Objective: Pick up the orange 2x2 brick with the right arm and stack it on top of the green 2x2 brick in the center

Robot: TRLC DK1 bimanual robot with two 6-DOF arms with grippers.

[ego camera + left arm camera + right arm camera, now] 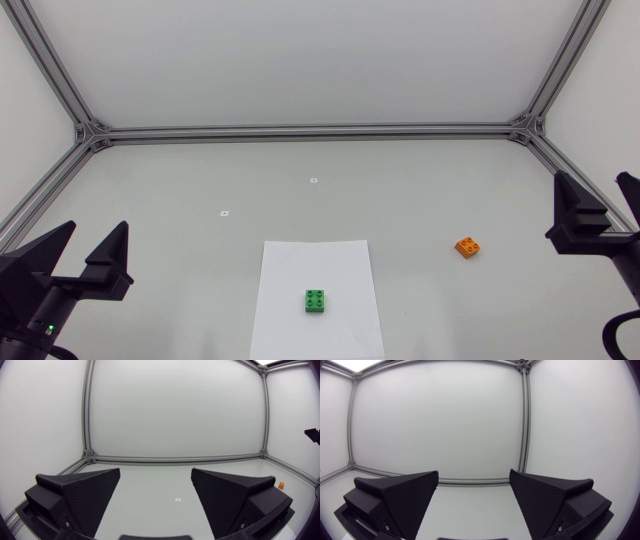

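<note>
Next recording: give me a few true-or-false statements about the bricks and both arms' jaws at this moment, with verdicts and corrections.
1. The orange brick is stacked on the green brick. False: it lies on the bare table, apart from the green brick, on the right arm's side.
2. The green brick sits on the white sheet. True.
3. The right jaws are shut on the orange brick. False: they stand open and empty, away from it.
4. The left jaws are open with nothing between them. True.
</note>
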